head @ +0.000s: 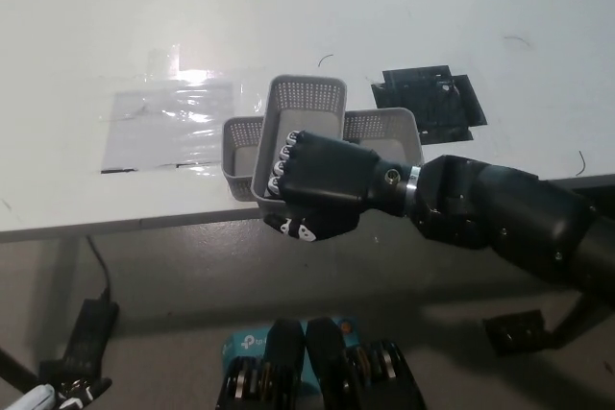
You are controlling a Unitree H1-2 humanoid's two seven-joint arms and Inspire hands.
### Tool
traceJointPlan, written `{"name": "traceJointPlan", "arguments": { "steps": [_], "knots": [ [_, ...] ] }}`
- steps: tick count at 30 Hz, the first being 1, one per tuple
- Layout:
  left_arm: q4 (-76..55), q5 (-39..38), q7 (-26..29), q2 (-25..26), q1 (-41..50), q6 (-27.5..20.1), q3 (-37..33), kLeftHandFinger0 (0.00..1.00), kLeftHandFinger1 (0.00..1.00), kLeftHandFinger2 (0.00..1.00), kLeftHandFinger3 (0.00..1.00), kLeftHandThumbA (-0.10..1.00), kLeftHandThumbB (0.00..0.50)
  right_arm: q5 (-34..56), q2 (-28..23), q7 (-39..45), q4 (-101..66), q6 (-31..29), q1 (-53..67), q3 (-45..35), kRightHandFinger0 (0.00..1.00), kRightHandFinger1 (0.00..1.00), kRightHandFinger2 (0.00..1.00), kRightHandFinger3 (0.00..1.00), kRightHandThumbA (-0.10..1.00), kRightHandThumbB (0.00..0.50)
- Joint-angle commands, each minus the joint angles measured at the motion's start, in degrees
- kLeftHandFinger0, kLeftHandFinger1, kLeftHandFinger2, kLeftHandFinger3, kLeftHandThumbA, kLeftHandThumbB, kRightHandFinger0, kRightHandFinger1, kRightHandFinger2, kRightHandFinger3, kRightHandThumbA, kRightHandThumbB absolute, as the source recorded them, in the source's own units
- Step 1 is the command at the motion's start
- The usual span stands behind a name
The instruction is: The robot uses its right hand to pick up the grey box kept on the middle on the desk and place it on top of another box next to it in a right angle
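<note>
Desk [115, 36]: right hand [317, 184] grips box [303, 108].

Black right hand [322, 184] clamped on near end of grey box [303, 122], which lies crosswise on top of other grey box [382, 130] at white worktop [288, 16] front edge, black patch [428, 101] behind right, white left hand [38, 397] tip bottom left.

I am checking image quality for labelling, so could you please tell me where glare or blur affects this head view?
Head view: glare whitens the clear plastic sheet taped on the white desk; the far desk is washed out; the black right hand and grey perforated boxes look sharp, without motion blur; the floor below is dim.
</note>
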Motion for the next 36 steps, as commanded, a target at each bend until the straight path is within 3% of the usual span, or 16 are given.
{"name": "traceJointPlan", "arguments": {
  "steps": [1,3,6,7,9,13,15,20,21,23,25,28,29,31,34,36],
  "knots": [
    [-1.23,0.25,-0.11,1.57,1.04,-0.17,0.67,0.00,0.08,0.02,0.05,1.00,0.307,-5.82,-2.20,-8.96,0.11,-0.99,-3.94,1.06,0.00,0.00,0.20,0.24,-0.10,0.368],
    [-1.40,0.47,0.00,1.53,1.10,-0.04,0.63,0.00,0.09,0.02,0.05,1.00,0.266,-7.41,-2.62,-9.72,-0.03,-0.99,-4.14,1.01,0.00,0.00,0.20,0.25,-0.10,0.388],
    [-1.36,0.41,0.19,1.35,1.37,0.13,0.85,0.04,0.08,0.01,0.02,0.99,0.274,-10.46,-2.83,-11.26,0.14,-0.99,-4.25,0.51,0.00,0.00,0.19,0.21,-0.10,0.401],
    [-1.22,0.27,0.13,1.30,1.34,0.08,0.89,0.06,0.08,0.00,0.01,1.00,0.293,-10.92,-2.94,-11.32,0.21,-0.99,-4.29,0.20,0.00,0.00,0.19,0.19,-0.10,0.426],
    [-0.53,-0.20,0.38,1.05,1.52,-0.90,1.22,0.06,0.06,0.00,0.00,1.00,0.328,-10.52,-3.18,-11.24,0.07,-0.99,-4.62,0.25,0.00,0.00,0.18,0.15,-0.10,0.429],
    [-0.68,0.02,0.32,1.23,1.60,-1.49,1.17,0.00,0.08,0.04,0.06,1.00,0.322,-9.53,-3.28,-14.07,2.85,-0.99,-5.98,2.05,0.00,0.00,0.15,0.07,-0.10,0.363],
    [-0.68,-0.27,0.43,0.91,1.86,-1.30,1.46,0.00,0.08,0.03,0.03,1.00,0.304,-9.19,-3.25,-13.96,3.33,-0.99,-6.17,2.48,0.00,0.00,0.16,0.08,-0.10,0.346],
    [-1.28,0.38,0.26,1.07,1.99,-0.25,1.26,0.04,0.10,0.04,0.04,1.00,0.335,-7.09,-2.83,-15.34,6.11,-0.99,-7.22,5.40,0.00,0.00,0.19,0.15,-0.10,0.320],
    [-1.28,0.20,0.05,1.06,1.92,0.11,1.28,0.03,0.11,0.07,0.07,1.00,0.316,-6.68,-2.71,-15.09,6.44,-0.99,-7.24,5.76,0.00,0.00,0.19,0.19,-0.10,0.319],
    [-0.95,0.30,0.36,1.00,2.08,-0.91,1.26,0.03,0.11,0.07,0.08,1.00,0.319,-6.25,-2.59,-15.58,6.89,-0.99,-7.36,6.65,0.00,0.00,0.19,0.13,-0.10,0.285],
    [-1.14,0.44,0.45,1.08,2.36,-1.74,1.12,0.01,0.10,0.06,0.06,1.00,0.362,-5.90,-2.21,-16.65,7.66,-0.99,-6.89,6.46,0.00,0.00,0.21,0.05,-0.10,0.303],
    [-1.46,0.65,0.29,1.05,2.35,-0.39,1.10,0.06,0.14,0.11,0.11,1.00,0.363,-3.61,-1.98,-17.05,8.39,-0.99,-6.79,7.00,0.00,0.00,0.30,0.24,-0.10,0.269],
    [-1.08,0.58,0.53,0.94,2.39,-1.01,1.23,0.07,0.14,0.09,0.11,1.00,0.387,-2.48,-2.05,-15.99,8.26,-0.99,-6.82,7.12,0.00,0.00,0.30,0.26,-0.10,0.243],
    [-1.25,0.76,0.45,1.05,2.41,-0.97,1.08,0.07,0.13,0.08,0.10,1.00,0.383,0.39,-2.23,-13.42,7.71,-0.99,-6.79,7.57,0.00,0.00,0.36,0.34,-0.10,0.161],
    [-0.85,0.21,0.29,1.04,2.43,-1.54,1.26,0.03,0.11,0.06,0.07,1.00,0.367,1.64,-2.18,-13.80,7.54,-0.99,-6.73,8.37,0.00,0.00,0.41,0.43,-0.10,0.122],
    [-0.92,-0.18,0.31,0.47,2.44,-0.56,1.43,0.00,0.10,0.06,0.06,1.00,0.366,3.34,-2.26,-12.28,7.36,-0.99,-6.55,8.52,0.00,0.03,0.45,0.48,-0.10,0.157]
  ]
}}
